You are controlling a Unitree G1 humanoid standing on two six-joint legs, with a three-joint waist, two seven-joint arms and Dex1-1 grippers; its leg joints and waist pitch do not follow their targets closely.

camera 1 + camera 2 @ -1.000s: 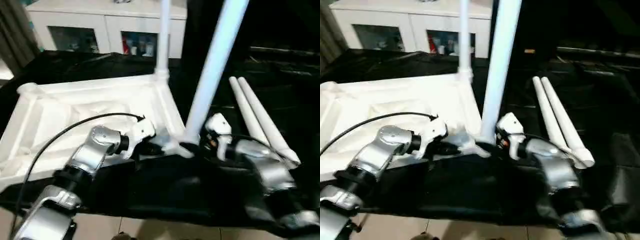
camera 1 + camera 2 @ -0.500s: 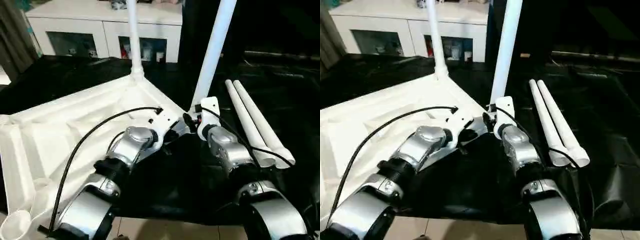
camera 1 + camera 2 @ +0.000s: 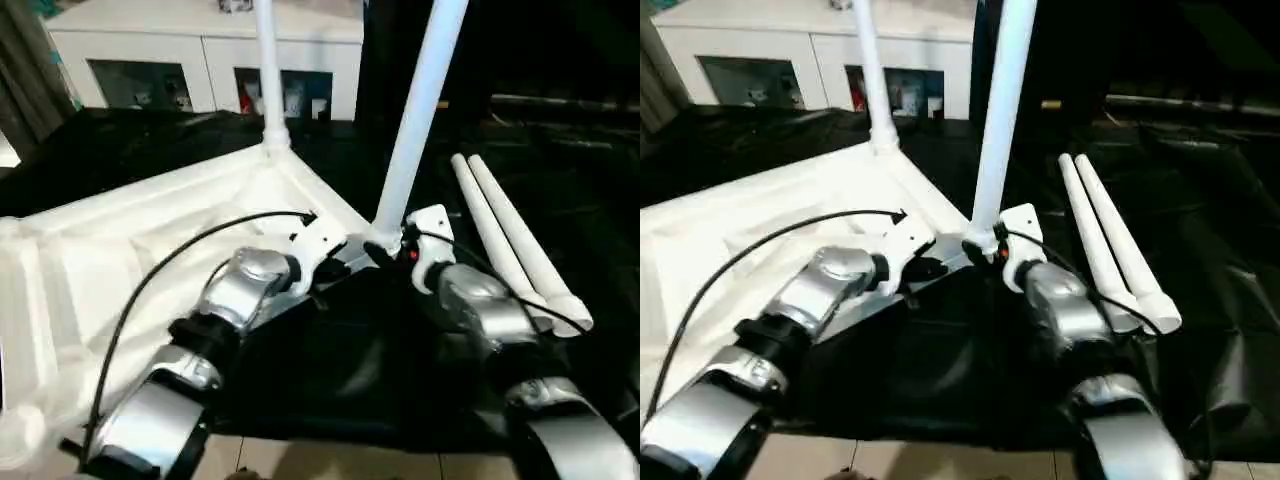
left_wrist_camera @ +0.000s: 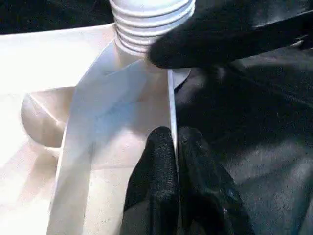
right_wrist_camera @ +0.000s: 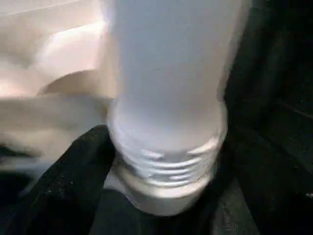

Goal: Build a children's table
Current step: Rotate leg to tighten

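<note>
The tabletop (image 3: 150, 240) lay upside down on black cloth (image 3: 330, 370), its thin rim pinched by the closed left gripper (image 4: 173, 147). The right gripper (image 5: 161, 196) apparently straddled the leg (image 3: 415, 120) at its threaded base (light, stiff, slippery plastic).

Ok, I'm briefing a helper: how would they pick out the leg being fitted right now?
Find the upside-down white tabletop on the black cloth. At its nearest corner, between the two tools, a leg rises, threaded end at the socket. Another leg stands at the far corner; two more lie flat.
</note>
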